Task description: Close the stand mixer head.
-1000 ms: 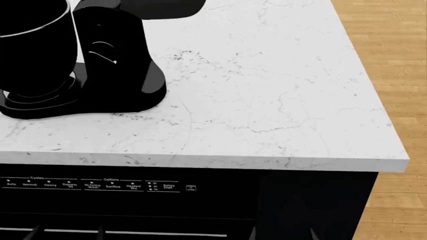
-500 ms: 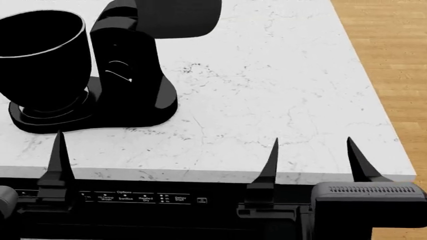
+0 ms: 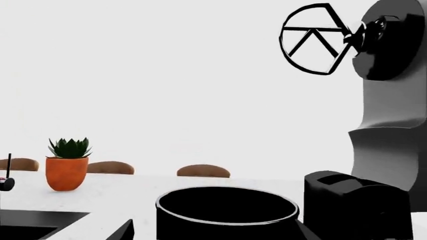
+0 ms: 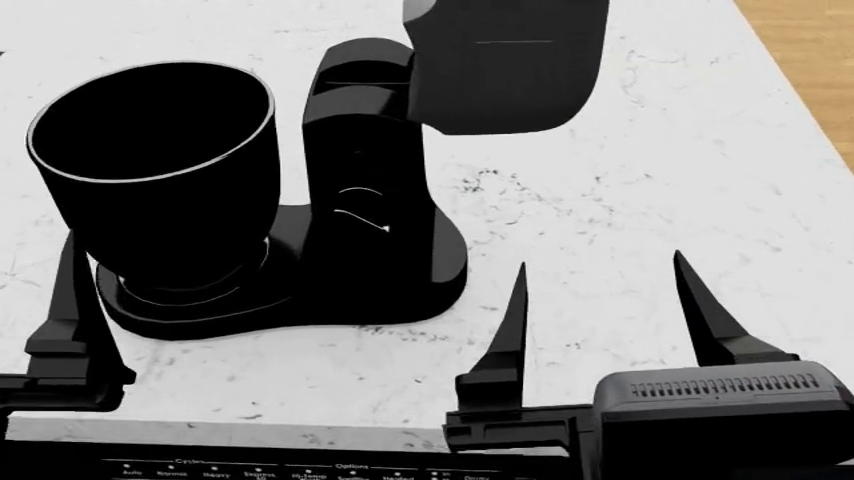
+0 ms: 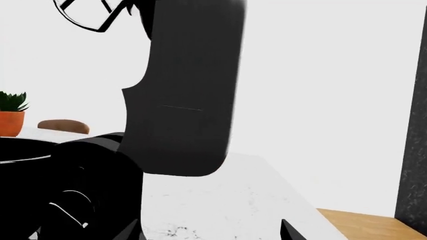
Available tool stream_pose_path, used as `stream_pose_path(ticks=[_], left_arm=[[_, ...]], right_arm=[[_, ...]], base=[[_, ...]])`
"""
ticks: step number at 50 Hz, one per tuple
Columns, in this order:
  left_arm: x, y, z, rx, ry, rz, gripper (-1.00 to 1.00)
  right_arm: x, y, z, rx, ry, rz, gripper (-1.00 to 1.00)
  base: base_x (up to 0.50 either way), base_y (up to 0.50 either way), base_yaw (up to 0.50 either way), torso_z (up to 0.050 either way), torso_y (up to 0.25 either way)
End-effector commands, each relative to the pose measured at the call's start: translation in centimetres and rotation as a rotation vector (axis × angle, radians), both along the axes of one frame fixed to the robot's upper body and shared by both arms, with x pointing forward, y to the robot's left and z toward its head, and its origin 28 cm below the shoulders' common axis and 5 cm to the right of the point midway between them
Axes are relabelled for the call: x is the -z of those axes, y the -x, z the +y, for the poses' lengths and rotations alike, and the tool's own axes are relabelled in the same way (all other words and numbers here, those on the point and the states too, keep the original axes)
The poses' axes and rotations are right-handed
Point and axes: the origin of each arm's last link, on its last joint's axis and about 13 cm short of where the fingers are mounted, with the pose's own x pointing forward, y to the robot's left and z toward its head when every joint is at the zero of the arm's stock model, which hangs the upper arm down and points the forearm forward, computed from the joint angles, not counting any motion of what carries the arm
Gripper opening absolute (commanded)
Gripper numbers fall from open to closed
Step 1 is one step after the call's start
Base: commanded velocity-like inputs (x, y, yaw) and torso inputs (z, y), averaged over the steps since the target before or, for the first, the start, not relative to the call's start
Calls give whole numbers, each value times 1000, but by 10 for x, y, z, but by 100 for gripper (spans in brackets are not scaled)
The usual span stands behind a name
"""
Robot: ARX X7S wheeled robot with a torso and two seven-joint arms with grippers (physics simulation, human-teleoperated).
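Note:
The glossy black stand mixer stands on the white marble counter (image 4: 641, 200). Its dark grey stand mixer head (image 4: 507, 65) is tilted up and back from the column (image 4: 367, 190); it also shows in the right wrist view (image 5: 187, 85) and the left wrist view (image 3: 393, 45), with the wire whisk (image 3: 313, 40) raised in the air. The black round bowl (image 4: 154, 170) sits on the base, left of the column. My right gripper (image 4: 607, 300) is open and empty near the counter's front edge, right of the mixer. My left gripper (image 3: 213, 235) is open and empty before the bowl; one finger (image 4: 74, 290) shows in the head view.
A dishwasher panel (image 4: 294, 468) runs under the counter's front edge. Wooden floor (image 4: 814, 60) lies to the right. Beyond the mixer are an orange potted plant (image 3: 67, 167), a dark sink (image 3: 33, 225) and chair backs (image 3: 203, 171).
The head view has shifted, so the mixer now sits lower and more central. Both grippers rose into view from below the counter edge and stand further forward.

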Motion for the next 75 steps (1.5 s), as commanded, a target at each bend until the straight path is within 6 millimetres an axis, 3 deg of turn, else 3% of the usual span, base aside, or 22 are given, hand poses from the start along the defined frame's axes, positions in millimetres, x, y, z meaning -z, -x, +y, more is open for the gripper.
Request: stream_pose_path(ticks=[1,18,27,31,36,45,51,55,60,66,67,68,74,75], left_arm=[[-5,1,3,-5,27,-22,100],[-25,20,6,36,56,-91,100],[-22,20,6,40,56,-96,100],[-22,20,6,39,54,-97,100],[-22,19,6,35,55,-95,100],[-23,20,7,32,58,-96,100],[-24,21,6,31,50,-99,100],[-24,20,7,25,49,-102,100],[-25,21,7,18,52,-108,100],[-26,22,7,14,47,-124,100],[-28,23,10,16,51,-126,100],[-28,23,10,16,50,-127,100],[-29,24,10,19,49,-130,100],[-30,23,11,24,47,-134,100]], right_arm=[[-2,3,1,-38,-35,-28,100],[-26,30,3,-84,-23,-145,100],[-23,25,2,-93,-63,-121,100],[-32,28,0,-92,-78,-111,100],[-50,51,-21,15,-131,-255,100],[-88,58,-58,187,-185,-200,100],[-95,41,-77,229,-210,-134,100],[-100,16,-84,275,-169,-35,100],[-117,-22,-81,259,-102,109,100],[-122,-55,-77,216,-95,220,100],[-127,-86,-43,24,-38,312,100],[-129,-104,-44,-70,-14,401,100],[-116,-118,-34,-191,8,499,100],[-114,-121,-6,-401,112,547,100]], base=[[500,-55,0,0,0],[265,-13,0,0,0],[444,0,0,0,0],[0,0,0,0,0],[0,0,0,0,0],[0,0,0,0,0],[0,0,0,0,0],[0,0,0,0,0],[0,0,0,0,0],[0,0,0,0,0],[0,0,0,0,0],[0,0,0,0,0],[0,0,2,0,0],[15,0,12,0,0]])
